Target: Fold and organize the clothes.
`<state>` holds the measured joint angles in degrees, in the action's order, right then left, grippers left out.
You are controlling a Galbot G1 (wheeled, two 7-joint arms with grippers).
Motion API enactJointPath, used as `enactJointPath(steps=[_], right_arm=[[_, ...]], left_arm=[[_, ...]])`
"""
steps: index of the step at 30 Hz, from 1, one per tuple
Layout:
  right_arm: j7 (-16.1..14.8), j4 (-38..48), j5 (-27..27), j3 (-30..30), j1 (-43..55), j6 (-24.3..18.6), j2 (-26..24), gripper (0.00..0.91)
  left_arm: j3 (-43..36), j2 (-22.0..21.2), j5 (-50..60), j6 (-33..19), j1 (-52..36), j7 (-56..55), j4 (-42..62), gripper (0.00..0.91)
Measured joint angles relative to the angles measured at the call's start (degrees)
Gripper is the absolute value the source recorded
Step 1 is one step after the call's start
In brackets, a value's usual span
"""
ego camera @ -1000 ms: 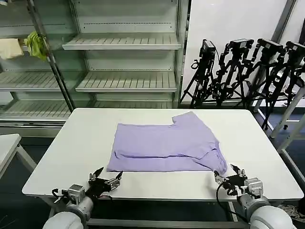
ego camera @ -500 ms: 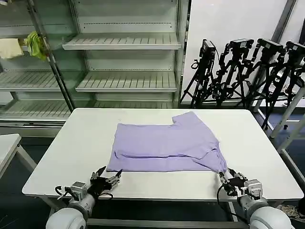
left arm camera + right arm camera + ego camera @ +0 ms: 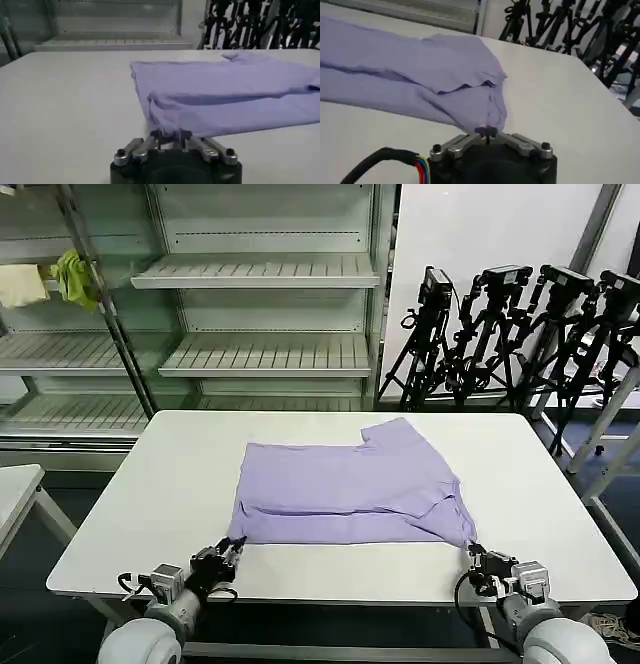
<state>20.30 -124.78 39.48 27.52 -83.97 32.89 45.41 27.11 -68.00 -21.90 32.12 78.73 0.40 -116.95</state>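
The clothes, one lavender T-shirt (image 3: 345, 489), lie partly folded in the middle of the white table (image 3: 160, 484). My left gripper (image 3: 230, 550) is at the shirt's near-left corner. In the left wrist view the shirt (image 3: 225, 95) reaches down between the left gripper's (image 3: 169, 134) fingers, which stand a little apart around the hem. My right gripper (image 3: 477, 559) is at the near-right corner. In the right wrist view the shirt (image 3: 420, 75) ends at the right gripper (image 3: 486, 131), whose fingertips are pressed together on the fabric's tip.
Both grippers sit low near the table's front edge. Metal shelves (image 3: 260, 314) stand behind the table, with a yellow-green cloth (image 3: 72, 276) and a cream cloth (image 3: 20, 284) at the far left. Black tripods (image 3: 520, 334) crowd the back right. A second small table (image 3: 15, 484) is at the left.
Both grippers have come down a little at the shirt's near corners. The right one went from open to shut on the fabric; the left one has narrowed around the hem.
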Motion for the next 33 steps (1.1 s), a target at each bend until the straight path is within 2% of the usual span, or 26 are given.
enactJointPath(steps=[19, 20, 22, 25, 26, 27, 28, 29, 30, 33], right_arm=[[0.5, -3.5, 1.7, 1.5, -3.3, 0.3, -4.2, 0.000], [0.5, -3.5, 1.7, 1.5, -3.3, 0.3, -4.3, 0.212], [0.5, -3.5, 1.7, 1.3, -3.3, 0.3, -4.4, 0.242], [0.4, -3.4, 1.5, 1.0, -3.2, 0.3, -4.4, 0.232], [0.3, -3.3, 1.3, 0.9, -3.2, 0.3, -4.3, 0.353], [0.2, -3.2, 1.2, 0.8, -3.1, 0.3, -4.2, 0.584], [0.2, -3.1, 1.0, 0.7, -3.0, 0.3, -4.1, 0.756], [0.1, -2.9, 0.9, 0.6, -3.0, 0.3, -4.0, 0.836], [0.0, -2.8, 0.8, 0.5, -2.9, 0.3, -3.9, 0.897], [-0.1, -2.3, 0.6, 0.3, -2.6, 0.2, -3.6, 0.907]], left_arm=[[1.2, 2.1, 0.2, -0.2, 3.0, 0.5, -2.1, 0.010], [1.2, 2.1, 0.2, -0.3, 3.1, 0.5, -2.1, 0.010], [1.2, 2.0, 0.3, -0.4, 3.1, 0.5, -2.1, 0.010], [0.8, 1.7, 0.6, -0.6, 3.0, 0.5, -1.9, 0.010], [0.7, 1.7, 0.7, -0.6, 3.0, 0.5, -1.8, 0.010], [0.5, 1.6, 0.8, -0.7, 2.9, 0.5, -1.8, 0.010], [0.4, 1.6, 0.8, -0.7, 2.9, 0.5, -1.7, 0.010], [0.3, 1.5, 0.8, -0.7, 2.9, 0.5, -1.7, 0.010], [0.3, 1.5, 0.9, -0.8, 2.9, 0.5, -1.7, 0.010], [0.2, 1.5, 0.9, -0.8, 2.9, 0.6, -1.7, 0.010]])
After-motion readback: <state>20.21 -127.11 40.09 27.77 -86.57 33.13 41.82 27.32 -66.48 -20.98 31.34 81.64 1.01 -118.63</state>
